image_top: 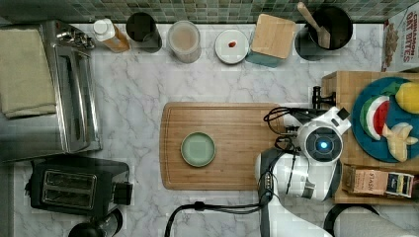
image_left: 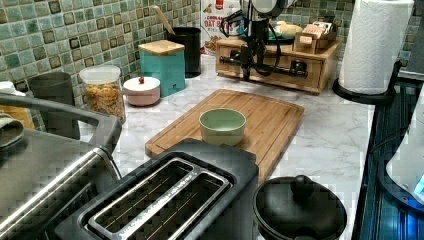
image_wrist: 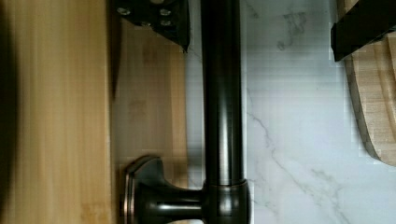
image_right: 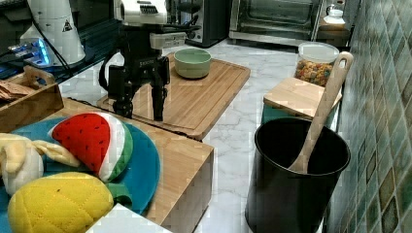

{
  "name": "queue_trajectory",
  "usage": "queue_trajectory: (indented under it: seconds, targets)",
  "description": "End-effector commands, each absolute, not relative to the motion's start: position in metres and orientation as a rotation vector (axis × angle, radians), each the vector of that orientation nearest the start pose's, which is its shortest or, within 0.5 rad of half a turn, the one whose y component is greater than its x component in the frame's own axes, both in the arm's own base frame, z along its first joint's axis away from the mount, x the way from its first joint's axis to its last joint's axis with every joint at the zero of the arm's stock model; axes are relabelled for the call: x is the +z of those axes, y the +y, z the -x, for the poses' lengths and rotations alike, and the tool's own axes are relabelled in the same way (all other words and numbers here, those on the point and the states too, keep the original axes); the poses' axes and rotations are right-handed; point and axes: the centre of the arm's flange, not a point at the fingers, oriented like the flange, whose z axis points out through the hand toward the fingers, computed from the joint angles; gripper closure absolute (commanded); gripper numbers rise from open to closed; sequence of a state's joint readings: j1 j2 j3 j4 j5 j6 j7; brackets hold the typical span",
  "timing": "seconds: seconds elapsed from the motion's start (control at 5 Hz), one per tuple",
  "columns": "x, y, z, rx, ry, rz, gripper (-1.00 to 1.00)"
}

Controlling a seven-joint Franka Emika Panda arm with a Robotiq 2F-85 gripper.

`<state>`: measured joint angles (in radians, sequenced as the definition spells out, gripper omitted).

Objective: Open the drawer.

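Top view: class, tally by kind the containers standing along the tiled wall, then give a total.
Orange bottle with white cap: 1
Dark grey cup: 1
Clear lidded jar of cereal: 1
Small white lidded dish with red knob: 1
Teal canister with wooden lid: 1
Black cylindrical utensil pot: 1
Cardboard cereal box: 1
Total: 7

White marble countertop (image_top: 133, 94) with grey veins. Green mosaic tile wall (image_left: 65, 35) behind it, also along the right view's right (image_right: 384, 97). Toaster oven (image_top: 74, 89) and black toaster (image_top: 74, 187) at the top view's left. Paper towel roll (image_left: 375, 45) on black stand. Even indoor light.
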<state>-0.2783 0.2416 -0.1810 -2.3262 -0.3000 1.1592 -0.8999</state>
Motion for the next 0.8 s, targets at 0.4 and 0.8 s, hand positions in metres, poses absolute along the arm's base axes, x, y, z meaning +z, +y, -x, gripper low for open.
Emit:
queue_trajectory:
  seconds: [0.4,0.8]
  targets:
    - [0.213,-0.232,-0.475,-0.198,0.142,3.34,-1.0]
    - [0.214,-0.21,-0.476,-0.234,0.162,3.29,-1.0]
